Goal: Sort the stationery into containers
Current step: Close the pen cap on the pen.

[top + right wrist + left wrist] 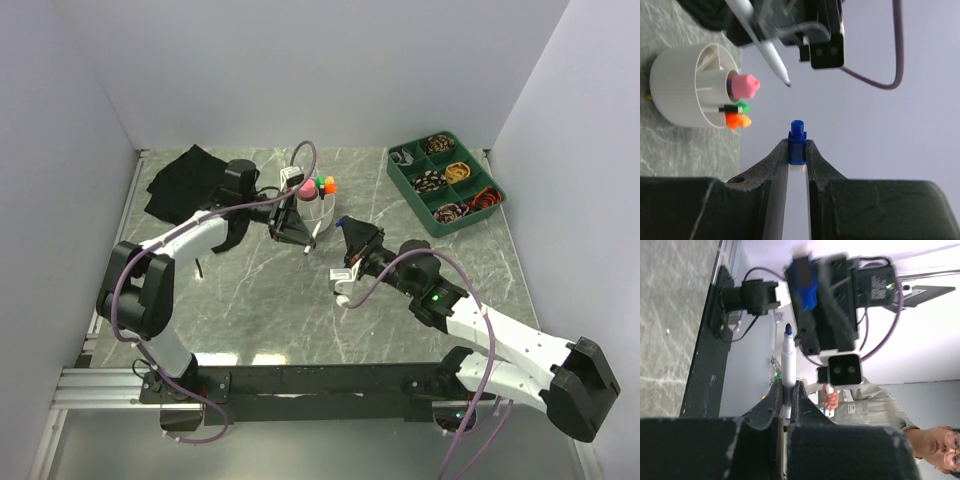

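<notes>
So the bench [250,300] had two arms on it, meeting above the middle, a bit toward the far edge. There was one floppy black bag [185,180] slumped in the far left corner. One green tray [413,196] sat in the far right corner, with several pockets of coiled stuff I couldn't make out. One round white bowl [675,85] stood near the middle of the far edge. It held one pink-capped bottle [744,85], one green highlighter [742,106] and one orange highlighter [737,120], all poking out of the top.

The left gripper [788,387] was clamped tight on one white pen [788,365], dark tip bare and pointing out past the fingers. The right gripper [797,150] was pinched on one little blue cap [797,145], held at the very ends of its fingers. Both things were up in the air just in front of the bowl. They faced each other and were near but not touching, with the tip off to one side of the cap.

My read is that this was the capping step, before the pen goes in a container. The next move would need the tip and the cap's mouth lined up on one axis, then a straight push together. With a grip that far out on the fingertips, I'd guess the cap could twist or pop out if the push came in crooked.
</notes>
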`<state>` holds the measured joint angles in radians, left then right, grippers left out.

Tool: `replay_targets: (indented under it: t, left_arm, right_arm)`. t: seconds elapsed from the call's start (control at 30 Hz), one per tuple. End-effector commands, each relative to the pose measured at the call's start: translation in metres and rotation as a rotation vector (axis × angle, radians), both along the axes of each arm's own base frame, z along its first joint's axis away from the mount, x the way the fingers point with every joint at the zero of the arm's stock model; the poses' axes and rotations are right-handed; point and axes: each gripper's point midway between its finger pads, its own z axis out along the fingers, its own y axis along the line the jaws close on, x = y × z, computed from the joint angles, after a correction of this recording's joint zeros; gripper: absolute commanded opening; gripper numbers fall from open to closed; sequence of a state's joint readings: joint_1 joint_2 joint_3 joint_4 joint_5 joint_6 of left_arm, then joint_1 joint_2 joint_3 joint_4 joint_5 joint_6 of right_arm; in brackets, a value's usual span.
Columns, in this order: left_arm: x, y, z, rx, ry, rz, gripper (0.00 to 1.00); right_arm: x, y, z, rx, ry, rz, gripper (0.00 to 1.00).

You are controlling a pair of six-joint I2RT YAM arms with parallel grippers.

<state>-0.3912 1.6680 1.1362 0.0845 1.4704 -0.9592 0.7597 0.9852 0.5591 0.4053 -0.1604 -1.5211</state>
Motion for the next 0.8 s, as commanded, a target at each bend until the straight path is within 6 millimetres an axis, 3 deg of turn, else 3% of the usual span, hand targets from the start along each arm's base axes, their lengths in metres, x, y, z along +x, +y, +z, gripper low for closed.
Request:
replay_targets:
  t: [0.0,0.27,0.47,0.5,0.63,0.77]
  left_arm:
    - [-0.030,0.023,0.045,-0.104,-0.135,-0.215,0.01]
    - [-0.036,0.023,0.043,-0.105,-0.135,-0.224,0.01]
    - [-0.032,0.023,0.030,-0.085,-0.150,-0.224,0.01]
    - [-0.024,0.021,0.033,-0.088,-0.163,-0.221,0.01]
    - [0.006,0.011,0.057,-0.116,-0.261,-0.216,0.01]
    - [0.040,0.013,0.069,-0.129,-0.335,-0.182,0.01]
  right_arm:
    - [-0.011,0.013,0.040,0.046,-0.094,0.098,0.00]
    - [0.002,0.018,0.035,0.034,-0.060,0.082,0.00]
    - [0.015,0.001,0.035,-0.005,-0.087,0.081,0.00]
    - [0.016,-0.004,0.029,-0.028,-0.067,0.079,0.00]
    - [0.018,-0.029,0.045,-0.024,-0.063,0.038,0.00]
    - [0.017,-0.043,0.054,-0.023,-0.063,-0.001,0.00]
